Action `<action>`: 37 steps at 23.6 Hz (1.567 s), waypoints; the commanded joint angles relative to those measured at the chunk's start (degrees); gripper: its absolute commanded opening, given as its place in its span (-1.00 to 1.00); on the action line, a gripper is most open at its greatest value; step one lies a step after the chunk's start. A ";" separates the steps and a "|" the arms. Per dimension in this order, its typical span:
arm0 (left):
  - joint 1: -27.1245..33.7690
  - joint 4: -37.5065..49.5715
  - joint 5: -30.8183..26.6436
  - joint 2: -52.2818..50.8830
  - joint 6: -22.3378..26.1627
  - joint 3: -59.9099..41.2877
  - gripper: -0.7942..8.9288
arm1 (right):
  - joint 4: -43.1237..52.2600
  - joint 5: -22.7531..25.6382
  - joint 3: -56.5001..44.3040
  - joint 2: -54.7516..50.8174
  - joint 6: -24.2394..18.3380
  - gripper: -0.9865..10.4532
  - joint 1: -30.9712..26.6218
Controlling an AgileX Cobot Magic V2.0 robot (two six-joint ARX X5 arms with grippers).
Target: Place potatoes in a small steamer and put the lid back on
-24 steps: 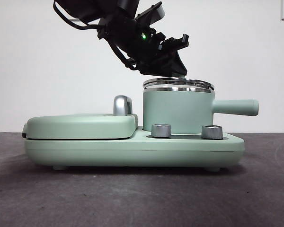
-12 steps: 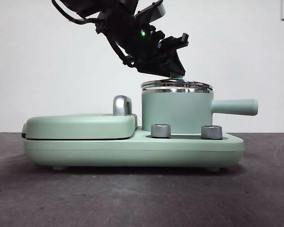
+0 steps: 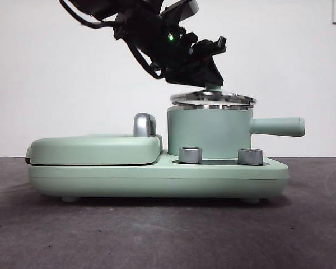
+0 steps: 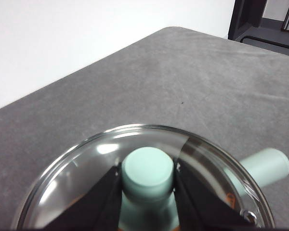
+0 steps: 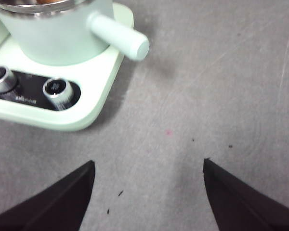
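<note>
The small steamer stands on the right of a mint-green appliance base, its side handle pointing right. The glass lid hovers just above the steel rim, slightly tilted. My left gripper comes down from the upper left and is shut on the lid's green knob; the glass spreads around it. A small orange patch shows through the glass; the potatoes are otherwise hidden. My right gripper is open and empty over bare table, right of the steamer.
The flat grill plate with chrome handle lies closed left of the pot. Two steel dials stand on the base's front. Grey table runs in front and to the right.
My left gripper has risen a little with the knob. The lid, which sat flat on the pot's rim, now stands slightly above it and tilted.
</note>
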 commanded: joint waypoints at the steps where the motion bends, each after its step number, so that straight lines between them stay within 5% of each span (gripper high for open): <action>1: -0.24 2.99 0.04 -0.46 -0.39 -1.66 -0.80 | 0.31 0.07 0.04 0.26 0.37 -0.21 0.20; 9: 0.35 11.32 0.04 -0.48 -1.81 -5.62 -0.81 | 0.28 0.04 0.04 0.26 0.37 -0.21 0.20; 37: 1.73 13.27 3.15 1.81 -2.82 -3.82 -0.81 | 0.26 0.04 0.04 0.26 0.37 -0.21 0.20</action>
